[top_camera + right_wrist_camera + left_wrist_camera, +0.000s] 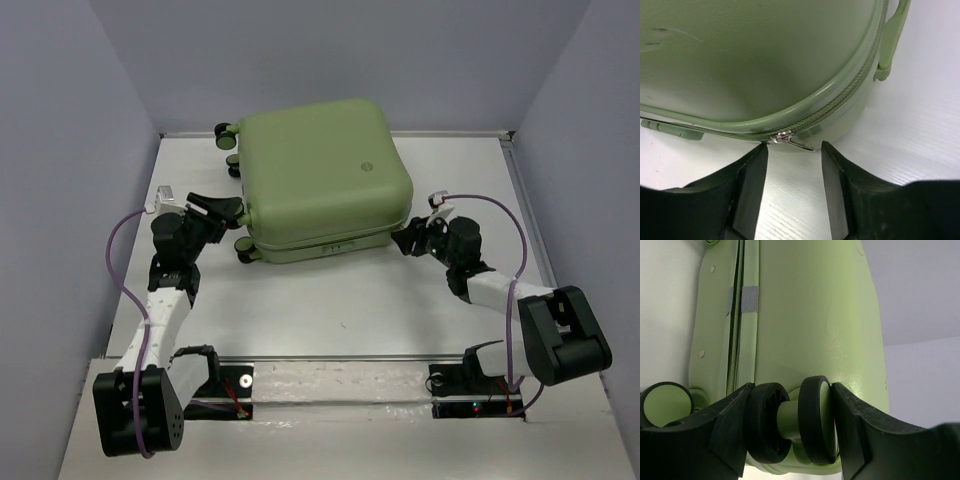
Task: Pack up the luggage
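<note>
Left gripper fingers clamp a twin caster, black tread over green hub. Right gripper fingers stand narrowly apart on either side of the silver zip pull, not pinching it. The luggage lies flat and zipped shut mid-table, toward the back: a pale green hard shell with rounded corners, a green zip and a side handle. The round emblem on the lid is too small to read.
</note>
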